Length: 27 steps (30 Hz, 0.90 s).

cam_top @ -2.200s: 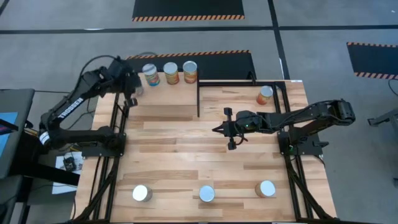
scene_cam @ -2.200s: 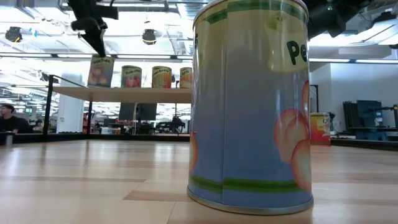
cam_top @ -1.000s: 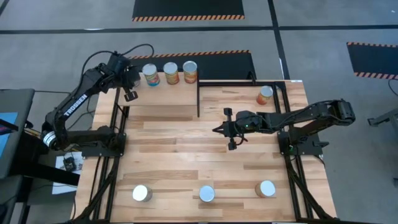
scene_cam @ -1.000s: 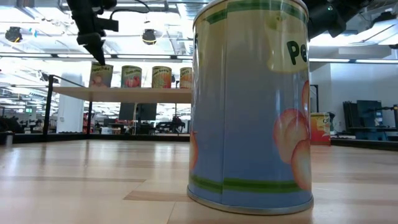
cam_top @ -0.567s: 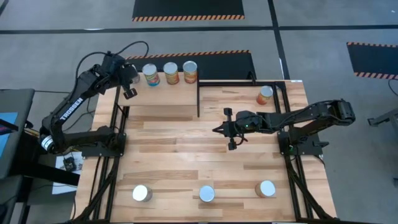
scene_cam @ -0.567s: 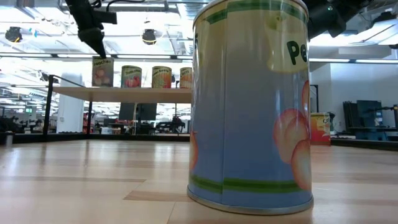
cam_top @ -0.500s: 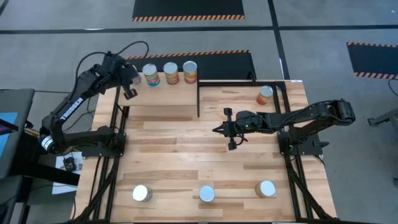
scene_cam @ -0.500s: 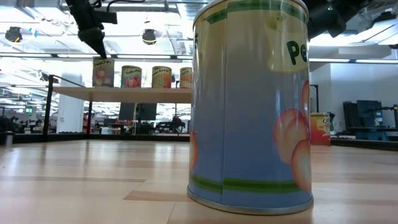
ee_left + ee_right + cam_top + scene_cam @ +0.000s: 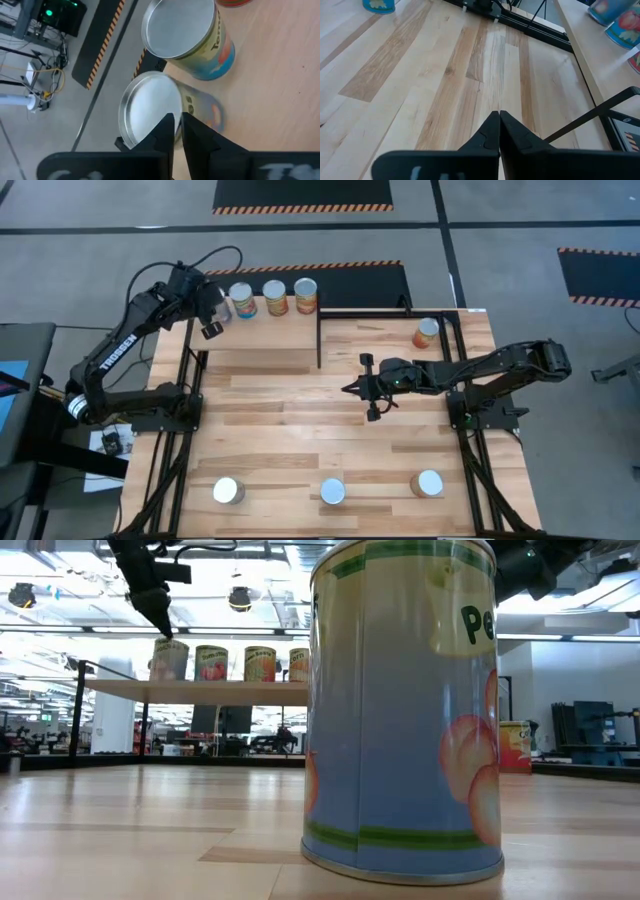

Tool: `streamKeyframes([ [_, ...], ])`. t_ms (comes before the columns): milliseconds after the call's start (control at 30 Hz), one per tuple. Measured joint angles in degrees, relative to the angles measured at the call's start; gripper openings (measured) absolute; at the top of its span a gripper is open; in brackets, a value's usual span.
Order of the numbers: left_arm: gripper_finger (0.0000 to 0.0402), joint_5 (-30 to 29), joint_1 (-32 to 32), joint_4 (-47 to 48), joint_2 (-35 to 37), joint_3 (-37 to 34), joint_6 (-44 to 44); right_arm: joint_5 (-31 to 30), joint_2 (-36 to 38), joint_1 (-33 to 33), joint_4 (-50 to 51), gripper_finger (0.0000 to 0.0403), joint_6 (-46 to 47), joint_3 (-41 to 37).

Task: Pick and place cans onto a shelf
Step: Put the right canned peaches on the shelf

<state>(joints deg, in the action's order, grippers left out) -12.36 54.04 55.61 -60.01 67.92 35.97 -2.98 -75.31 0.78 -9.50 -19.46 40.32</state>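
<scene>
We see the biggest risk on the shelf (image 9: 255, 352), where the fourth can (image 9: 169, 660) stands at the end of the row, very near the edge and blurred in the left wrist view as if unsteady; if the left claw (image 9: 212, 328) clips its rim on leaving, it may topple off. The claw's tips hang just above that can, nearly together and gripping nothing. A lesser risk is the right claw (image 9: 368, 388), clenched and empty over mid-table (image 9: 300, 440), crossing paths later toward the three cans (image 9: 331, 492) at the near edge or the one (image 9: 426, 333) at the far right.
</scene>
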Motion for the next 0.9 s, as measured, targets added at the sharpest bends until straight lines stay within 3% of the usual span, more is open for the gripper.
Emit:
streamKeyframes([
  [367, 0.0033, 0.27, -1.03, 0.27, 1.51, 0.00, 0.62, 0.00, 0.00, 0.00, 0.00, 0.0016, 0.02, 0.00],
  [533, 0.0006, 11.13, -2.09, 4.20, 3.26, 0.04, -1.02, 0.00, 0.00, 0.00, -0.25, 0.0016, -0.01, 0.00],
  [633, 0.0002, 13.41, -2.31, 4.99, 2.36, 0.04, -2.73, -0.02, 0.00, 0.00, -0.26, 0.0014, -0.01, 0.00],
  [767, 0.0000, 12.98, -2.29, 4.45, 0.55, 0.04, -3.34, -0.02, 0.00, -0.04, -0.28, 0.0015, 0.01, 0.00],
  [900, 0.0000, 8.52, -2.29, 3.68, -0.99, 0.04, -3.76, -0.02, 0.00, -0.02, -0.28, 0.0016, 0.01, 0.00],
])
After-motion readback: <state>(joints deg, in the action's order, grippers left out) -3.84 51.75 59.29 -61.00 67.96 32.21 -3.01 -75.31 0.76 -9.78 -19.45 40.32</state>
